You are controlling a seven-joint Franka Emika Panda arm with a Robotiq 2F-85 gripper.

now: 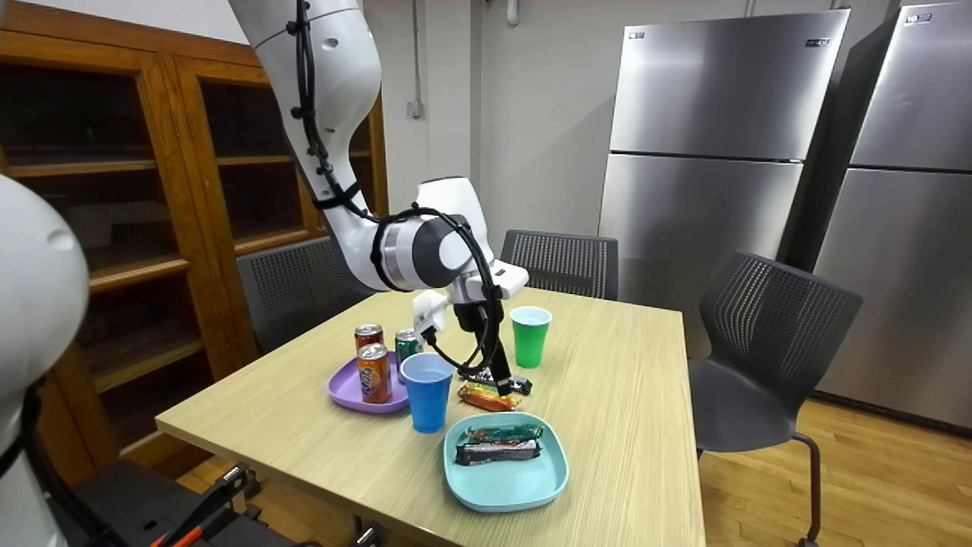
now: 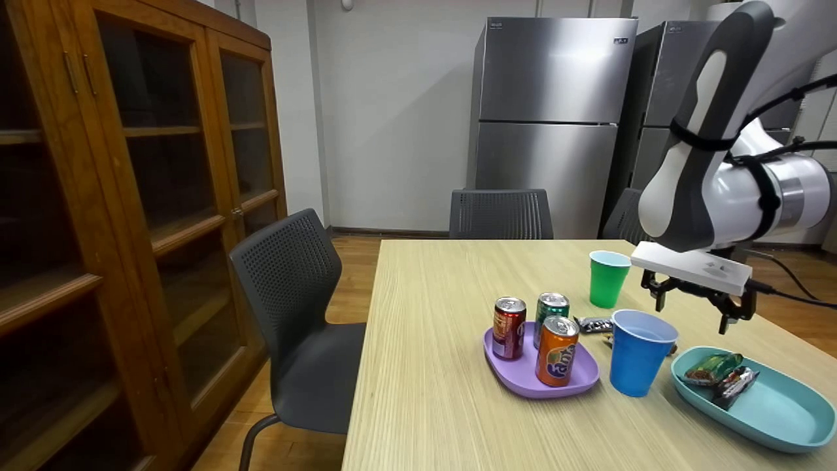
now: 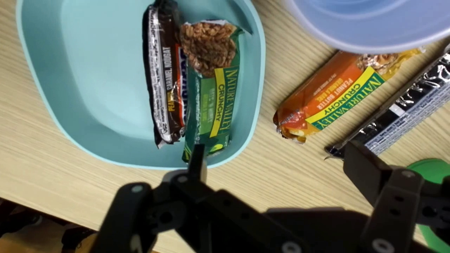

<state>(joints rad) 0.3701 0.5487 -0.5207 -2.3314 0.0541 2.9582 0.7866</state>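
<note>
I have the gripper (image 2: 692, 316) spread wide above the table (image 1: 623, 425); near it, the orange Nature Valley Peanut Butter granola bar (image 3: 330, 95) lies between the turquoise plate (image 3: 91, 80) and a black-wrapped bar (image 3: 402, 109).

An orange-wrapped Nature Valley peanut butter granola bar (image 3: 332, 92) and a black-wrapped bar (image 3: 395, 109) lie flat, side by side, on a wood-grain table (image 3: 270, 184).

Around the worktop (image 2: 425, 314) I'm seeing a dark chair (image 2: 297, 304) at nine o'clock, a wooden cabinet (image 2: 186, 234) at ten and a steel refrigerator (image 2: 546, 144) gleaming at twelve before a pale wall (image 2: 392, 124).
</note>
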